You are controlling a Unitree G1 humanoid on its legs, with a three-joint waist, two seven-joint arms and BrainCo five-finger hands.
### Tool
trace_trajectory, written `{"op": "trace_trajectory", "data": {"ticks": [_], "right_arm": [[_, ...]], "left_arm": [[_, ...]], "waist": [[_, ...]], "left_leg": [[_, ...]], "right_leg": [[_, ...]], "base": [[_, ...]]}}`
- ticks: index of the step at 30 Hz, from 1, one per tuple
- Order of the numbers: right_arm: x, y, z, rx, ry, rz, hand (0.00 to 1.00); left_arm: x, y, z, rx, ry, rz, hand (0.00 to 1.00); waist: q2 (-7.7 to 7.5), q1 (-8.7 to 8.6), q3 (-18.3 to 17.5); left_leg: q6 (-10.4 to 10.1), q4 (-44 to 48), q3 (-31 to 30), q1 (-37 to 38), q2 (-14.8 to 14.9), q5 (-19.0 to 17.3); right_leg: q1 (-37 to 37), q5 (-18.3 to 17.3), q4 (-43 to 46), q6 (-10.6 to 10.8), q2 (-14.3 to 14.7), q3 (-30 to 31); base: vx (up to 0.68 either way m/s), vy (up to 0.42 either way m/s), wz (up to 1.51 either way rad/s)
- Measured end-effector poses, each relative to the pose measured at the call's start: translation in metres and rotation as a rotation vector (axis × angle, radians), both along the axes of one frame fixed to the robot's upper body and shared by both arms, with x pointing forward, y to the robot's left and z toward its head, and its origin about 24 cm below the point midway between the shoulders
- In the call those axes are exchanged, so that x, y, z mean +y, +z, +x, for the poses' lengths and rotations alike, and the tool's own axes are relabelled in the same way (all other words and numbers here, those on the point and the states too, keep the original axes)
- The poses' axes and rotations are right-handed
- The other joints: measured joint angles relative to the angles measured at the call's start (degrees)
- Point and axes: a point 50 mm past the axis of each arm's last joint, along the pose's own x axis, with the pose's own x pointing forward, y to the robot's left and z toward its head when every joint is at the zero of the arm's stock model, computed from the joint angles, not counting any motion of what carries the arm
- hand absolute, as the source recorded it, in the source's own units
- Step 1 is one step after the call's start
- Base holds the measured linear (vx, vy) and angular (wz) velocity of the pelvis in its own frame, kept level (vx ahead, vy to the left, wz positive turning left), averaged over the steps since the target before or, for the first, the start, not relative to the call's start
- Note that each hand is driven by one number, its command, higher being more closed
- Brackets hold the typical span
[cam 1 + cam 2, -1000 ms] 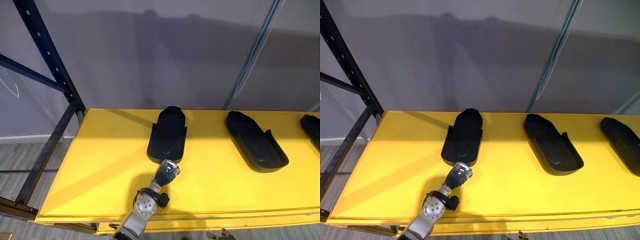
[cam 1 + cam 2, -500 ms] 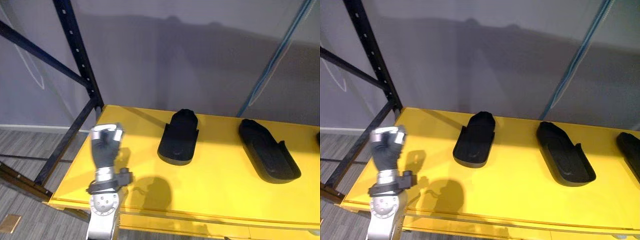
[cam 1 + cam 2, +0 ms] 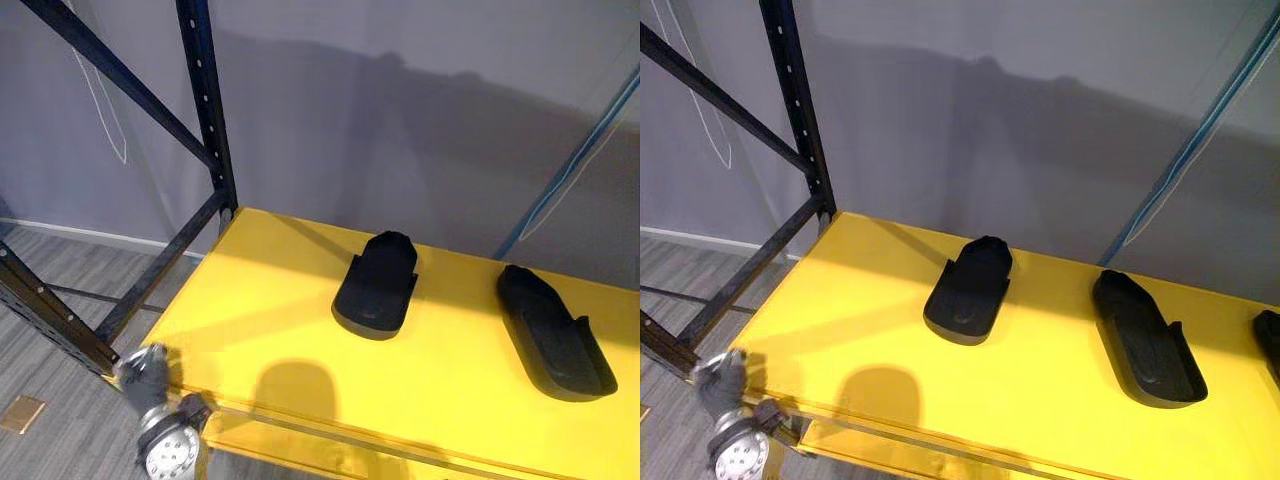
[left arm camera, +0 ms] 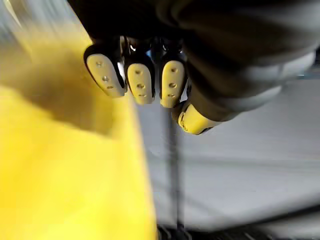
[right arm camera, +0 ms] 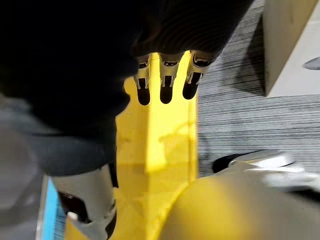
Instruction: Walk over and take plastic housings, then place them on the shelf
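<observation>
Two black plastic housings lie on the yellow shelf board: one in the middle, a longer one to the right. The end of a third housing shows at the right edge. My left hand is held up off the shelf's front left corner, well apart from the housings. In the left wrist view its fingers are curled with nothing in them. In the right wrist view my right hand hangs with straight fingers, holding nothing, above a yellow surface and grey floor.
A black rack upright with diagonal braces stands at the shelf's left end. A grey wall backs the shelf, with a blue line running up it on the right. A pale box stands on the grey floor.
My left hand has drawn back from the middle housing and swung left to the shelf's front left corner. The camera has moved, so the whole scene shifted right.
</observation>
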Motion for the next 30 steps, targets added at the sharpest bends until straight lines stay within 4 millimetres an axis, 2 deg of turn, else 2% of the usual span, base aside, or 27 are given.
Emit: {"op": "trace_trajectory", "data": {"ticks": [1,2,4,6,7,8,10,15,16,20,23,25,30], "right_arm": [[0.001,0.000,0.001,-0.006,-0.001,0.001,0.00],[0.001,0.001,0.004,-0.017,-0.002,0.000,0.00],[0.004,0.004,0.010,-0.046,-0.007,0.002,0.00],[0.004,0.005,0.014,-0.066,-0.021,0.002,0.00],[0.006,0.006,0.016,-0.079,-0.035,0.009,0.00],[0.006,0.006,0.016,-0.080,-0.037,0.009,0.00],[0.007,0.006,0.017,-0.087,-0.051,0.013,0.00],[0.008,0.003,0.019,-0.075,-0.077,0.019,0.00],[0.008,0.003,0.019,-0.072,-0.081,0.021,0.00],[0.009,0.000,0.022,-0.060,-0.098,0.034,0.00],[0.008,0.000,0.024,-0.056,-0.102,0.034,0.00],[0.007,-0.001,0.028,-0.054,-0.103,0.035,0.00],[0.005,0.000,0.032,-0.059,-0.093,0.034,0.00]], "left_arm": [[0.002,-0.006,-0.003,0.028,0.013,-0.010,1.00],[0.006,-0.023,-0.011,0.108,0.037,-0.044,1.00],[0.008,-0.035,-0.017,0.166,0.040,-0.060,1.00],[0.003,-0.074,-0.030,0.351,0.034,-0.159,1.00],[-0.005,-0.099,-0.047,0.477,0.040,-0.237,1.00],[-0.007,-0.103,-0.050,0.501,0.040,-0.253,1.00],[-0.021,-0.131,-0.078,0.654,0.045,-0.362,1.00],[-0.029,-0.149,-0.108,0.761,0.097,-0.466,1.00],[-0.029,-0.152,-0.112,0.780,0.096,-0.482,0.00],[-0.028,-0.158,-0.117,0.830,0.032,-0.517,0.00],[-0.027,-0.161,-0.114,0.878,-0.052,-0.510,0.00],[-0.029,-0.162,-0.111,0.911,-0.128,-0.486,0.00],[-0.031,-0.164,-0.103,0.945,-0.218,-0.459,0.00]], "waist": [[0.08,0.00,0.0],[0.13,0.03,-0.1],[0.25,0.50,-0.1],[0.61,0.47,-0.4],[0.59,0.25,-0.4],[0.59,0.24,-0.4],[0.64,0.33,-0.4],[1.34,0.55,-0.7],[1.64,0.51,-0.7],[2.02,0.43,-0.6],[2.43,0.31,-0.3],[2.95,-0.36,0.1],[3.75,-0.34,0.8]], "left_leg": [[0.0,0.3,0.0,0.0,0.0,-0.3],[-0.1,1.1,0.2,0.0,0.2,-0.8],[-0.2,1.8,0.4,-0.1,0.3,-1.1],[-0.3,1.8,0.4,0.0,0.2,-0.9],[0.0,1.7,0.6,0.0,0.1,-0.6],[0.0,1.7,0.6,0.0,0.1,-0.6],[0.1,1.4,0.8,0.1,-0.4,-0.3],[0.4,-2.4,0.4,1.5,-1.5,1.9],[0.4,-3.2,0.5,1.9,-1.6,2.2],[0.5,-3.5,0.7,2.4,-1.8,2.3],[0.5,-3.5,0.9,2.5,-1.8,2.3],[0.4,-3.5,1.1,2.6,-1.8,2.3],[0.1,-3.5,1.6,2.8,-1.7,2.0]], "right_leg": [[0.2,0.0,0.0,0.0,0.0,-0.1],[0.4,-0.1,0.1,-0.1,0.0,-0.1],[0.4,-0.2,0.4,-0.2,0.0,-0.2],[0.4,-0.4,0.5,-0.2,-0.1,-0.4],[0.2,-0.5,0.5,-0.3,-0.2,-0.4],[0.2,-0.5,0.5,-0.3,-0.2,-0.4],[0.0,-1.2,0.6,-0.3,-0.6,-0.6],[-0.3,-1.4,0.5,-0.2,-0.7,-1.3],[-0.2,-1.4,0.5,-0.2,-0.8,-1.2],[-0.2,-1.4,0.2,-0.2,-0.9,-1.1],[-0.2,-1.4,-0.1,-0.2,-0.8,-0.9],[-0.2,-1.4,-0.2,-0.2,-0.7,-0.7],[-0.2,-1.3,-0.5,-0.2,-0.6,0.0]], "base": [[0.00,0.000,0.00],[0.00,0.008,-0.05],[0.00,0.002,-0.03],[0.00,0.000,0.00],[-0.01,0.000,-0.05],[-0.02,0.002,-0.06],[-0.01,0.003,-0.02],[-0.01,0.002,0.05],[0.00,0.000,0.00],[-0.03,0.006,-0.03],[-0.03,-0.002,-0.04],[-0.03,-0.003,-0.06],[-0.02,-0.002,-0.06]]}}
